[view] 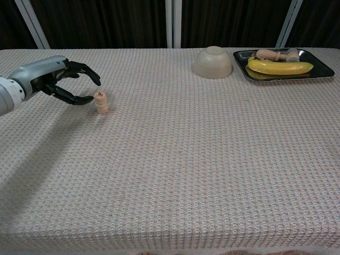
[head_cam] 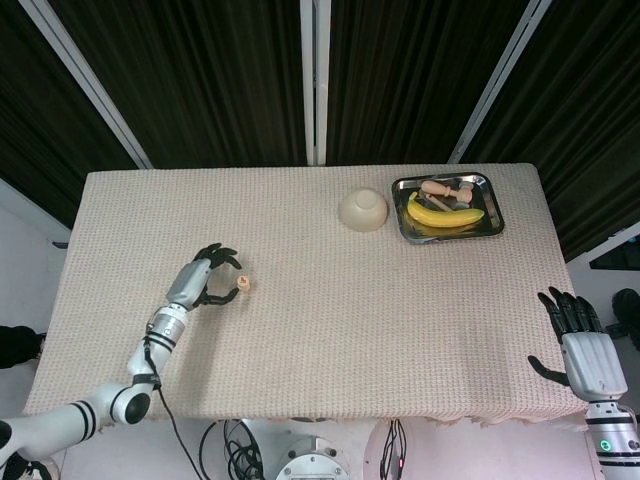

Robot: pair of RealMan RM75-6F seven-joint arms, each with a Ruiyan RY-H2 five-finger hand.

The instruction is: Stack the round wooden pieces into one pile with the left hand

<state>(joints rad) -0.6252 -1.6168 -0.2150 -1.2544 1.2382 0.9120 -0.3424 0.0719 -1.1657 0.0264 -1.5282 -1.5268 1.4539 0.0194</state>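
Observation:
A small pile of round wooden pieces (view: 100, 102) stands upright on the woven cloth at the table's left side, also seen from above as a pale disc (head_cam: 244, 284). My left hand (view: 68, 81) hovers just left of the pile with its fingers spread and apart from it, holding nothing; the head view shows the left hand (head_cam: 205, 277) beside the pile. My right hand (head_cam: 578, 338) hangs open past the table's right front corner, and the chest view does not show it.
An upturned beige bowl (view: 212, 62) sits at the back centre-right. Beside it a metal tray (view: 321, 74) holds a banana (view: 280, 66) and some wooden pieces. The beige tablecloth (view: 202, 159) covers the whole table.

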